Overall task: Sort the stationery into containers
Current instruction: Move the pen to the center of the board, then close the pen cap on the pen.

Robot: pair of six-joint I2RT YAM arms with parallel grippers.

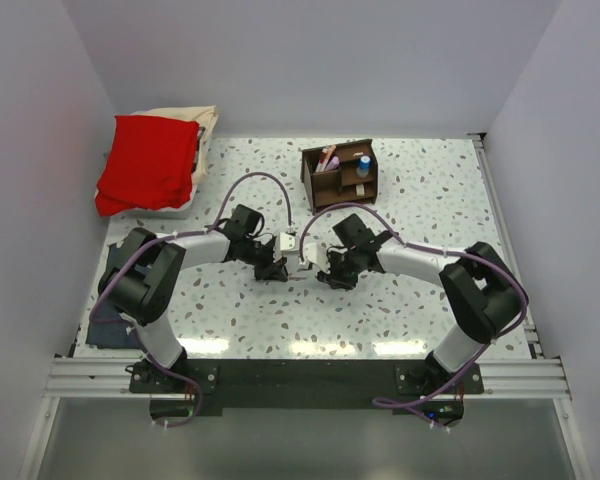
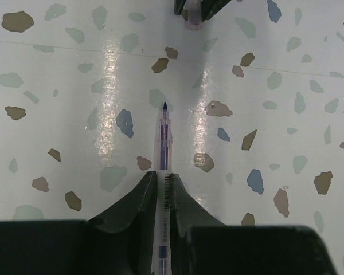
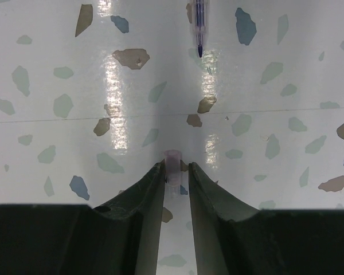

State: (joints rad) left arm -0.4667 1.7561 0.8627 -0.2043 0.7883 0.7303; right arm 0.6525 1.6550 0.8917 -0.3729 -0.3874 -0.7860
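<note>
At the near left corner of the speckled counter (image 1: 310,320), a folded blue-grey cloth (image 1: 102,330) is lying partly under the left arm. Both arms are reaching in from the near edge and meeting around the middle of the counter, their hands facing each other a short way apart. The left hand (image 2: 162,176) is gripping a pen (image 2: 164,137) with its fingers closed tight on the barrel. The barrel is clear with dark blue ink inside and a printed barcode strip. The bare blue tip is pointing away from the left hand, towards the right hand. The right hand (image 3: 175,169) is closing on a small, pale, see-through cap (image 3: 172,163) between its fingertips, with the cap's end poking out towards the pen. Pen tip and cap are lining up roughly, with a clear gap between them, the cap still resting on the counter. Farther back, right of centre, the dark brown wooden organizer (image 1: 338,186) is standing near the far wall. Pink-red pens (image 1: 327,158) are leaning in its left rear compartment. A blue-and-white cylinder (image 1: 363,163) is standing in its right compartment. At the far left corner, a red cloth (image 1: 145,160) is lying on top of a cream cloth (image 1: 208,125).
</note>
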